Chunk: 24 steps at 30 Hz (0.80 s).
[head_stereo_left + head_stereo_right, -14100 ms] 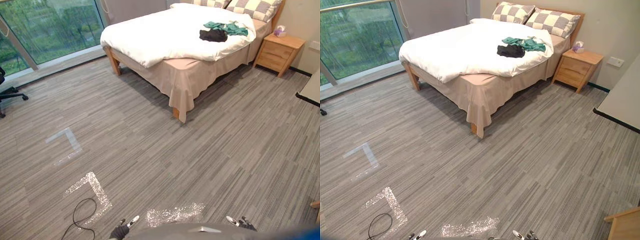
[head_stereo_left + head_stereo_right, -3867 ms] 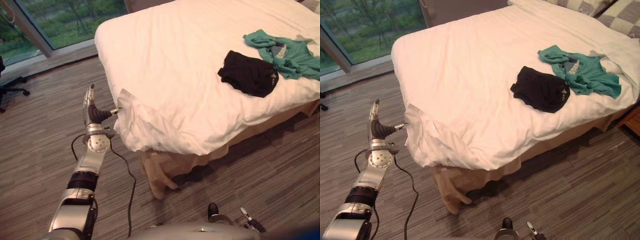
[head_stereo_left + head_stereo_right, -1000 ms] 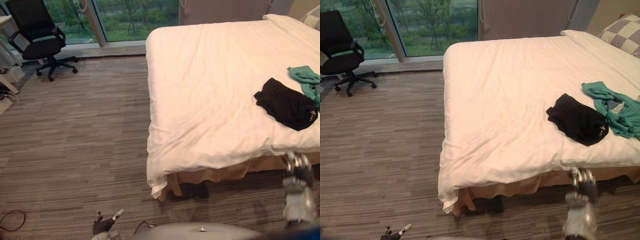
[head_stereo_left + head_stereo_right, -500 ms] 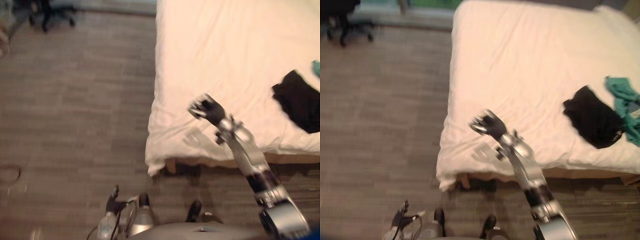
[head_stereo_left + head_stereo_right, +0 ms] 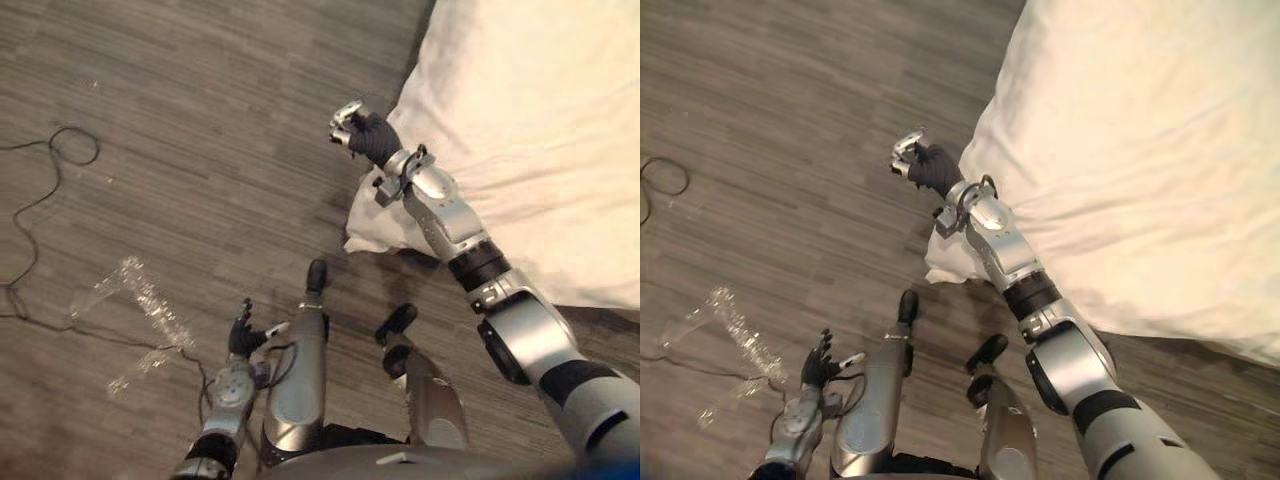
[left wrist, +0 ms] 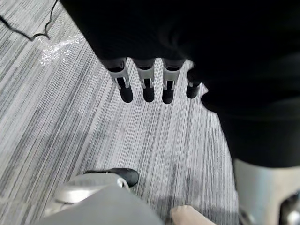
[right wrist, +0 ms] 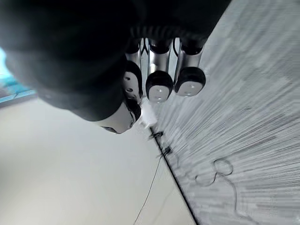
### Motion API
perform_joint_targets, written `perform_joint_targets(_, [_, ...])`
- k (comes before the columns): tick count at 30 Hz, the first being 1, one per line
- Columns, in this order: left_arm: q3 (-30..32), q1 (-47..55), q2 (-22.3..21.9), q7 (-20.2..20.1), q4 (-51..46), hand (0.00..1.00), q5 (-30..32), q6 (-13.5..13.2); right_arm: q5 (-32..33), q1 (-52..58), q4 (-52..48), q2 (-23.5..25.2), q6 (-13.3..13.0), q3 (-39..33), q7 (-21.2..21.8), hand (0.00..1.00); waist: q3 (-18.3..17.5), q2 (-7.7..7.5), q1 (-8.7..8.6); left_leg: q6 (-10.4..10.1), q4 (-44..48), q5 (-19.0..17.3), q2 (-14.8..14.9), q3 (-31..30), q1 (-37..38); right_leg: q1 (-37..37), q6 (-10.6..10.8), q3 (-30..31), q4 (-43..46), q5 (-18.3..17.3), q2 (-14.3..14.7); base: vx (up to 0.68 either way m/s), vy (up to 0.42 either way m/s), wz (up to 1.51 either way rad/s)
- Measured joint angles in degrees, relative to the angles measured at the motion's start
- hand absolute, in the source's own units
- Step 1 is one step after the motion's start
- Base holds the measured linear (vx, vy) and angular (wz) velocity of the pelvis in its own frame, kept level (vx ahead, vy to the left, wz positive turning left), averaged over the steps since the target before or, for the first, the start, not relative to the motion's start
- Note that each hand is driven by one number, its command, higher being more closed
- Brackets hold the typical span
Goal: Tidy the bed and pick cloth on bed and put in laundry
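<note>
The left hand point(image 5: 240, 342) hangs low at the near left over the floor point(image 5: 170, 140), fingers relaxed and empty. The right hand point(image 5: 362, 130), which reached over the duvet point(image 5: 530, 120) 0.5 s ago, now sits just left of the bed's edge with its fingers clenched on nothing, so that tidying stroke looks finished, though the duvet's drooping corner point(image 5: 385, 225) may want a tug. The camera has tipped down too. The 2 garments were last seen farther right on the duvet, and neither hand carries one, so the laundry step is probably still ahead.
</note>
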Motion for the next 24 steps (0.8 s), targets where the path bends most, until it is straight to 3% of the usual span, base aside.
perform_joint_targets(5, [-0.38,-4.68,-2.76,0.14,0.52,0.0,-0.2,0.27,-0.23,-0.38,4.15,-2.49,-0.05,-5.0,-5.32,1.0,0.62,2.44,0.15,0.53,-1.74,2.44,-0.75,0.38,-4.65,-7.05,-0.96,0.34,3.53,-0.89,-1.66,-0.11,0.019,0.0])
perform_joint_targets(7, [1.34,-7.45,-5.1,0.65,1.72,0.0,-0.18,0.87,0.06,-0.78,5.42,-2.51,-0.67,-6.36,-6.56,1.0,0.55,2.72,-0.03,0.61,-2.23,3.36,-0.11,1.52,-6.75,-9.95,-1.03,0.65,4.58,-0.89,-1.95,-0.09,-0.03,-0.07])
perform_joint_targets(9, [5.77,-12.36,-8.15,2.65,4.28,0.0,-0.15,1.79,0.89,-0.89,5.89,-1.04,-2.3,-6.26,-7.35,1.0,0.51,2.59,-0.47,0.45,-2.06,3.79,0.46,1.76,-9.45,-12.87,-1.41,0.58,5.01,-0.66,-1.71,-0.08,-0.044,-0.11])
perform_joint_targets(11, [9.98,-18.21,-11.5,6.32,6.99,0.0,-0.09,2.9,3.94,-1.17,7.34,2.63,-4.6,-3.63,-7.9,1.0,0.49,2.15,-2.86,0.24,-0.36,3.89,1.63,1.79,-12.93,-15.52,-2.04,0.56,5.01,-0.15,-0.96,-0.03,-0.048,-0.11])
perform_joint_targets(14, [10.18,-21.24,-14.19,9.65,6.91,0.0,0.31,5.07,7.3,0.7,7.66,7.08,-5.32,-2.45,-8.34,1.0,0.58,1.32,-5.15,-0.03,2.39,3.27,3.45,3.79,-15.2,-17.71,-2.07,0.81,6.51,0.17,-0.5,0.0,-0.038,-0.25])
perform_joint_targets(17, [9.48,-21.24,-16.15,11.92,6.66,0.0,0.35,7.06,9.76,4.12,7.52,8.51,-5.37,-2.6,-8.29,1.0,0.51,0.87,-6.18,-0.09,4.19,2.13,4.95,6.21,-15.4,-19.53,-2.06,2.66,8.86,0.14,-0.25,-0.01,-0.04,-0.34])
perform_joint_targets(20, [9.31,-21.17,-16.29,13.15,6.49,0.0,-0.17,7.18,13.78,5.83,7.51,10.5,-6.5,-2.7,-6.6,1.0,0.54,0.8,-7.51,-0.05,4.99,1.76,5.29,7.53,-16.13,-21.15,-3.85,3.89,9.59,-1.22,-0.25,-0.03,-0.042,-0.23])
perform_joint_targets(24, [10.69,-20.95,-15.63,14.09,6.51,0.0,-1.0,6.75,21.25,10.9,7.85,12.55,-7.83,-7.91,-3.14,1.0,0.55,0.34,-8.34,0.27,6.5,1.31,5.65,8.35,-16.58,-22.1,-3.87,5.14,10.84,-1.23,-0.31,-0.02,-0.021,-0.11])
